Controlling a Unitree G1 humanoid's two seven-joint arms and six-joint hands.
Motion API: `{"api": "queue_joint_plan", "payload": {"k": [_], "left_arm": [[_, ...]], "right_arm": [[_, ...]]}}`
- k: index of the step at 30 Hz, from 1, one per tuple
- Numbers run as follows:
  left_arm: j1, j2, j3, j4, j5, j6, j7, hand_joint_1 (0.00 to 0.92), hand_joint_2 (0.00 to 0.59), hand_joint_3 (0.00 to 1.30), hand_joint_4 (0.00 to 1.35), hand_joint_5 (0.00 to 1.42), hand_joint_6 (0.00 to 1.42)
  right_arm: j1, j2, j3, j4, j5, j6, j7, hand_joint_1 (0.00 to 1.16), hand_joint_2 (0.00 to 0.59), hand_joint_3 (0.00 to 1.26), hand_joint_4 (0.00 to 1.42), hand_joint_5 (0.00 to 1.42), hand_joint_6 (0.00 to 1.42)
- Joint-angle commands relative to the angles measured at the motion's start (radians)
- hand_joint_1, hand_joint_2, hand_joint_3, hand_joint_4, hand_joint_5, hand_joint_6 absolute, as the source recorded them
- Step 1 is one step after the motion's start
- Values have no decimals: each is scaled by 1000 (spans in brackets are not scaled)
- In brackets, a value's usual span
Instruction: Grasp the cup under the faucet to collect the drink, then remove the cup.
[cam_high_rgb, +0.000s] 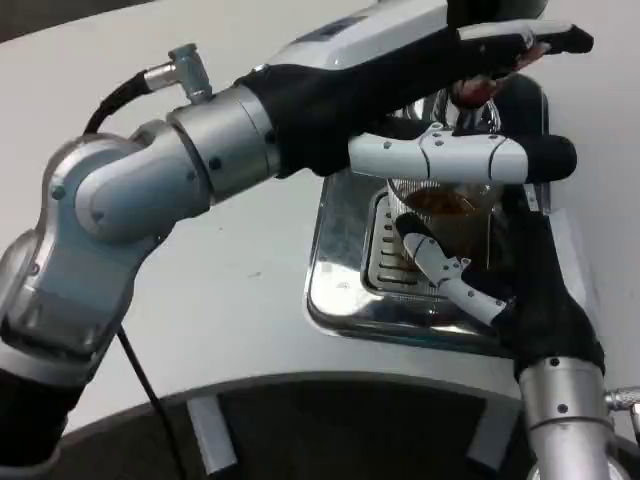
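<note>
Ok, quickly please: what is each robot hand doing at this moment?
Left robot hand: reaches up over the dispenser's tap; whether it grips it cannot be told.
Right robot hand: is open around the cup over the drip tray.

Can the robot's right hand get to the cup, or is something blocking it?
Probably yes. The right hand already stands open around the cup on the shiny tray. The left hand reaches across above it, toward the tap, not between them.

Clear plastic cup (445, 205), glossy metal tray (340, 270)
</note>
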Motion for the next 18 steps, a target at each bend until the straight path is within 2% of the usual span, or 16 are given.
{"api": "queue_joint_plan", "payload": {"k": [1, 8, 18], "left_arm": [[29, 22, -24, -1, 15, 4, -43, 0, 127, 149, 64, 121, 144], [28, 22, -26, -1, 15, 3, -42, 0, 127, 150, 69, 121, 144], [34, 23, -27, -6, 20, 1, -38, 0, 128, 150, 70, 121, 144]], "right_arm": [[9, 13, 13, 19, 15, 9, -2, 654, 262, 17, 34, 97, 109], [2, 14, 17, 29, 17, 15, -7, 654, 262, 17, 34, 99, 112], [4, 13, 30, 38, 21, 9, -8, 670, 255, 23, 86, 194, 235]]}}
